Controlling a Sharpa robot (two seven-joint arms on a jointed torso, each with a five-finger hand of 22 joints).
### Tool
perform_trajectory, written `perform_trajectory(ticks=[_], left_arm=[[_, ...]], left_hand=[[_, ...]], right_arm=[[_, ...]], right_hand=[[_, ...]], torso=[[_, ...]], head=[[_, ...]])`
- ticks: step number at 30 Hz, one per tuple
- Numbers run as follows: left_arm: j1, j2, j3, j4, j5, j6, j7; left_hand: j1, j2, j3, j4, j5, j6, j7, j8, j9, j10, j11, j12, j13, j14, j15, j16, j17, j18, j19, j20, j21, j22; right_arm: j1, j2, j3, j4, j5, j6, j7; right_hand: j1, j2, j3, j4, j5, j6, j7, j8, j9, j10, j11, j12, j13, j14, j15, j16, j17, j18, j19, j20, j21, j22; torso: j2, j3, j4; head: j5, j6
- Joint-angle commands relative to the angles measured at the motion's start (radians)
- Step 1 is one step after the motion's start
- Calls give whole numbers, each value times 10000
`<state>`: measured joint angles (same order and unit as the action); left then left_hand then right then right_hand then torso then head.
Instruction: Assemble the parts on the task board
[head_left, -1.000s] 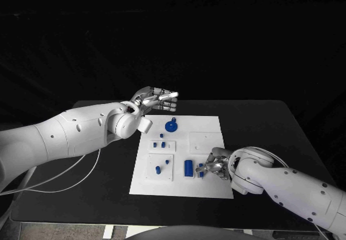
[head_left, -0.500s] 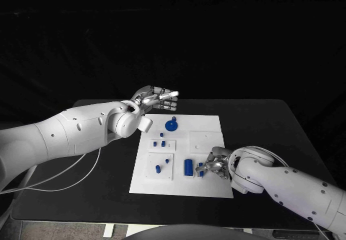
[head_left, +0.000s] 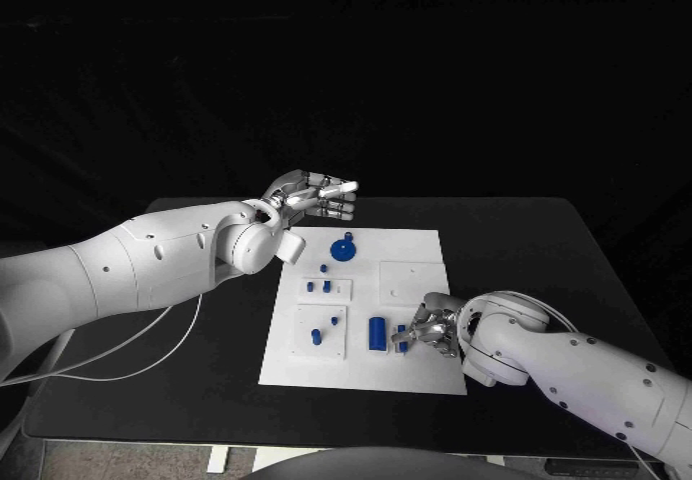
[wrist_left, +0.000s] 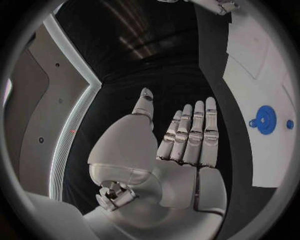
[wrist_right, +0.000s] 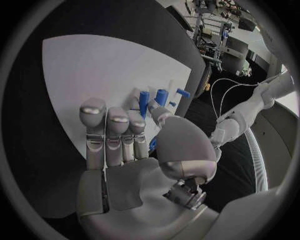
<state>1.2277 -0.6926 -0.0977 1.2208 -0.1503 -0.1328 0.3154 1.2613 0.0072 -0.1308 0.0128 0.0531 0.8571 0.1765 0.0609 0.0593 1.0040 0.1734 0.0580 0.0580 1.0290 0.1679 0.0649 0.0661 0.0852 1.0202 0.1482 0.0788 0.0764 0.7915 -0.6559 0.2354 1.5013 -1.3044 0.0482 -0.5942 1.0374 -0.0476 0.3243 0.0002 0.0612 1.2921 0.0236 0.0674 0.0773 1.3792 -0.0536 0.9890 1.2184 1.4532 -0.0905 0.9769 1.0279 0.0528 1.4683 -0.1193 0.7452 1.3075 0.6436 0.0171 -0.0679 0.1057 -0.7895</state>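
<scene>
The white task board (head_left: 411, 300) lies in the middle of the black table. On it are a round blue disc (head_left: 343, 250), small blue pegs (head_left: 319, 288) on a raised plate, two blue pieces (head_left: 319, 340) on a lower plate and a blue cylinder (head_left: 378, 333). My right hand (head_left: 431, 330) rests low over the board's near right part, fingertips beside a small blue piece (head_left: 402, 340). In the right wrist view its fingers (wrist_right: 115, 135) are curled and a blue sliver (wrist_right: 152, 145) shows by the thumb; a grip is not clear. My left hand (head_left: 312, 195) hovers empty beyond the board's far left corner, fingers (wrist_left: 190, 132) straight.
Black table (head_left: 534, 250) surrounds the board, with free room to the right and at the far side. A white cable (head_left: 137, 350) loops over the table's near left. The blue disc (wrist_left: 265, 119) lies on the board (wrist_left: 262, 65) just short of my left hand.
</scene>
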Motion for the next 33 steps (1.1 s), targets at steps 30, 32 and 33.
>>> perform_trajectory(ticks=[30,32,33], left_arm=[[0,14,0,14,-24,143,61],[-3,15,0,11,-24,144,62],[-5,17,0,10,-24,145,63]], left_hand=[[15,116,-45,13,-20,-40,-1,-15,-14,-49,-11,64,11,-72,2,-43,12,115,-19,52,42,12],[15,116,-45,13,-20,-40,-1,-15,-14,-49,-11,64,11,-72,2,-43,12,115,-19,52,42,12],[15,116,-45,13,-20,-40,-1,-15,-14,-49,-11,64,11,-72,2,-43,12,115,-19,52,42,12]], right_arm=[[-40,-30,-34,6,132,250,239],[-41,-32,-34,-8,136,284,257],[-41,-32,-34,-20,137,302,268]], right_hand=[[610,172,-85,-235,-120,-69,-26,-35,-25,-34,-17,-77,-22,0,-95,-78,16,-137,275,-34,-80,896],[728,240,-28,-507,-138,-66,-6,-32,-36,-29,-21,-87,-16,-1,-107,-83,29,-151,269,-56,-84,896],[727,287,-23,-605,-136,-61,-24,-30,-39,-28,-21,-98,-15,-5,-109,-98,27,-157,267,-59,-90,895]], torso=[[0,-4,3],[-1,-2,-2],[-1,-1,-4]], head=[[19,-58],[24,-68],[25,-73]])
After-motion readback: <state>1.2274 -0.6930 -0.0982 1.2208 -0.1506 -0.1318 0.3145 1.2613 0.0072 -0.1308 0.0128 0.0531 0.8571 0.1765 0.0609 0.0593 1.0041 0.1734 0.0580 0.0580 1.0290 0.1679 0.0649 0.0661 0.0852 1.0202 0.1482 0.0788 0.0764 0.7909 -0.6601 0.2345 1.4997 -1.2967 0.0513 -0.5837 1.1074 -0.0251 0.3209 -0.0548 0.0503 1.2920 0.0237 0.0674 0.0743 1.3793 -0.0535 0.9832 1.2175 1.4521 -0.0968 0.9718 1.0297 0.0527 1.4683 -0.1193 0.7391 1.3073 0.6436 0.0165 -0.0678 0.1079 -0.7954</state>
